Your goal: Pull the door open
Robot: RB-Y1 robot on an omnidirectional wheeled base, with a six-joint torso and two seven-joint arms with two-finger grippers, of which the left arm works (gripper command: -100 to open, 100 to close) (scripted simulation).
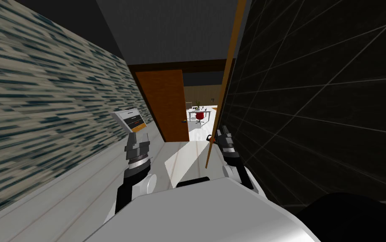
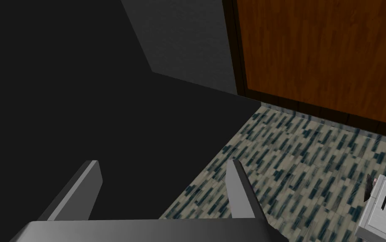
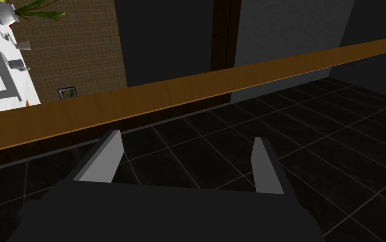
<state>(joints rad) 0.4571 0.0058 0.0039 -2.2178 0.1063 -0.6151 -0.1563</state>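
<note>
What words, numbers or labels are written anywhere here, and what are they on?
No text here can be read.
On the white box fixed to the patterned wall: faint marks on its dark and orange face, too small to read.
On the small framed picture on the tan wall: too small to tell if it carries any words.

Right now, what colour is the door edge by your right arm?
Orange-brown. The door edge shows best in the right wrist view.
</note>
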